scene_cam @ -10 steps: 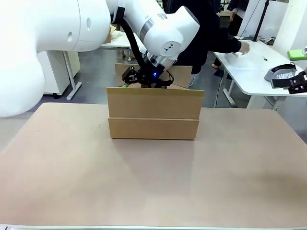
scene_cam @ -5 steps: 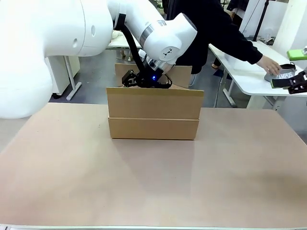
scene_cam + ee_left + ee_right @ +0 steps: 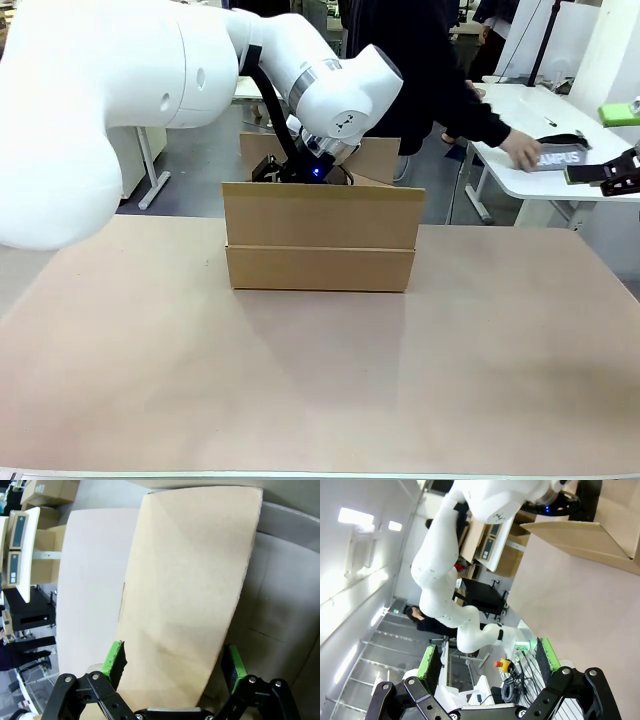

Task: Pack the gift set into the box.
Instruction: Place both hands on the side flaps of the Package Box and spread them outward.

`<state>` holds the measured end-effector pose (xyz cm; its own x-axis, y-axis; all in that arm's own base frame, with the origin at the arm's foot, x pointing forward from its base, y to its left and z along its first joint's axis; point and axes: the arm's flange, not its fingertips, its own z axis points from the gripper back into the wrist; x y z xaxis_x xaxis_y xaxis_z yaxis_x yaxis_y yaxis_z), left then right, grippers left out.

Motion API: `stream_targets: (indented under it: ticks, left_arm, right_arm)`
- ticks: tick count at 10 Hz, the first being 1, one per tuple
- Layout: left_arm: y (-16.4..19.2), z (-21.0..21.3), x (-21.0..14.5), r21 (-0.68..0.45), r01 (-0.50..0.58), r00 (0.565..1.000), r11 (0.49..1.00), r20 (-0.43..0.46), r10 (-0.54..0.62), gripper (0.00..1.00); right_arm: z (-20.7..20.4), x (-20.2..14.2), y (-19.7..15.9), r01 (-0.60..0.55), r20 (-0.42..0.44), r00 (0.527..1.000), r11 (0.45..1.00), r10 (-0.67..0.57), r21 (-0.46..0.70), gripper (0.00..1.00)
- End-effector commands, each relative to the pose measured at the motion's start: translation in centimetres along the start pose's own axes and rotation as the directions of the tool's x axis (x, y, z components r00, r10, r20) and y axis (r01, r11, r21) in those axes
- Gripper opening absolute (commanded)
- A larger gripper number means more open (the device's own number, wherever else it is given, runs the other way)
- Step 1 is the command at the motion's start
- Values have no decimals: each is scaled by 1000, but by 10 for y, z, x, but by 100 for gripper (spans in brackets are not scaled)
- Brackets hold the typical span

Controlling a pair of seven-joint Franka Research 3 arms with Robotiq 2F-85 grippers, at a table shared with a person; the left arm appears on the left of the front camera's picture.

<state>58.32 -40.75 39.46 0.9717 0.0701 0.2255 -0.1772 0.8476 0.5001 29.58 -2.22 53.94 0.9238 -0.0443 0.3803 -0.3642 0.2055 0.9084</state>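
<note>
I saw the box (image 3: 320, 236) mid-table, left gripper (image 3: 173, 665) spread wide astride its flap (image 3: 187, 595) behind the box's front wall, right gripper (image 3: 487, 662) wide open, empty, well off the box's right

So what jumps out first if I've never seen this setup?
The big white left arm dominates the upper left, its gripper dipping behind the brown box mid-table; the wrist view shows its fingers open either side of a cardboard flap. Off right, a person's hand reaches for a dark item on a side table.
</note>
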Motion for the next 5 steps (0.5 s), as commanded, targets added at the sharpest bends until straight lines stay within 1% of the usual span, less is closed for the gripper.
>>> stream_targets:
  ticks: [1, 3, 4, 5]
  left_arm:
    - [-6, 1, 12, 11, 28, 1000, 1000, 7, -28, 100]
    - [-2, 4, 12, 22, 15, 1000, 1000, 0, -15, 100]
    - [1, 4, 13, 46, 1, 1000, 999, -19, 0, 100]
    - [4, 3, 13, 93, -12, 999, 996, -34, 15, 100]
  right_arm:
    - [-1, 4, 0, -27, 13, 1000, 999, 26, 21, 100]
    - [-1, 4, 0, -27, 13, 1000, 999, 26, 21, 100]
    - [-1, 4, 0, -27, 13, 1000, 999, 26, 21, 100]
    - [-1, 4, 0, -27, 13, 1000, 999, 26, 21, 100]
